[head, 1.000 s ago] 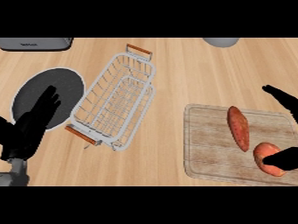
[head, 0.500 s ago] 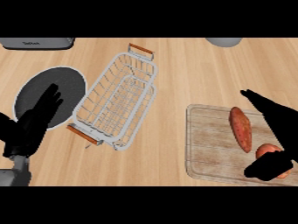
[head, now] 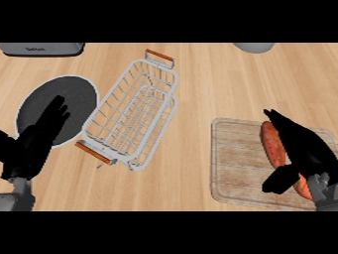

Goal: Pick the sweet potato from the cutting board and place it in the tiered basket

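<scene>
An orange-red sweet potato [head: 273, 143] lies lengthwise on the pale wooden cutting board [head: 237, 163] at the lower right. My right hand [head: 307, 154] hovers over it with fingers straight and open, its thumb [head: 280, 180] spread toward the left, covering the potato's right side and lower end. The white wire tiered basket [head: 133, 115] with orange handles lies on the counter at centre left, nothing in it. My left hand [head: 32, 141] rests open at the lower left, fingers up, over the edge of a dark plate.
A dark round plate [head: 63, 106] with a pale rim sits left of the basket. A grey appliance [head: 39, 48] is at the top left edge and a grey vessel [head: 254, 47] at the top right. Bare wooden counter lies between basket and board.
My right hand has moved left and down over the board and now covers much of the sweet potato. The left hand has drifted slightly right.
</scene>
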Action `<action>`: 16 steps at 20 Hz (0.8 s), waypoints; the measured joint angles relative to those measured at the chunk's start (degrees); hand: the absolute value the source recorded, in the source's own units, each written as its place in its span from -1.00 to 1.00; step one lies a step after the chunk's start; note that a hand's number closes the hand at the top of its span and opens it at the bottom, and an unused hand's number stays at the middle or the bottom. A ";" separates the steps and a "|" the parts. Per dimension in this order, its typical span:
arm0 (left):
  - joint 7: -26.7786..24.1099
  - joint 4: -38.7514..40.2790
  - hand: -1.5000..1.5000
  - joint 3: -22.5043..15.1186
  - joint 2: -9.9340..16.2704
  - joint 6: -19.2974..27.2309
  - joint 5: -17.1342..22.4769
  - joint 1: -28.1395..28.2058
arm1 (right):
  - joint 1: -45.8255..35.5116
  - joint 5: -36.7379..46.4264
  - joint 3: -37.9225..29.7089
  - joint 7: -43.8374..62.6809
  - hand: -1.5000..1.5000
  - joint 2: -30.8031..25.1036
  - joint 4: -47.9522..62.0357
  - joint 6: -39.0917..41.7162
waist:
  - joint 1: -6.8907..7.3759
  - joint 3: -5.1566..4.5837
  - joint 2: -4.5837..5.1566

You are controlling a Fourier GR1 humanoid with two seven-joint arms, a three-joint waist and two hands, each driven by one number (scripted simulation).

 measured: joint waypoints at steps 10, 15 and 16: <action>1.36 -0.68 0.00 1.68 -2.12 -1.00 -2.21 -0.45 | 2.65 12.04 -3.11 -9.63 -1.00 5.08 9.65 -3.34 | -0.13 0.01 -0.01; 2.47 -1.23 0.00 2.10 -3.61 -1.45 -3.55 -0.60 | 1.89 15.25 -6.75 -13.28 -1.00 6.46 13.06 -1.37 | -0.13 0.01 -0.02; 1.97 -1.00 0.00 2.29 -3.74 -1.65 -3.72 -0.35 | 2.93 15.00 -7.36 -14.03 1.00 5.79 12.71 -0.43 | -0.19 0.00 -0.03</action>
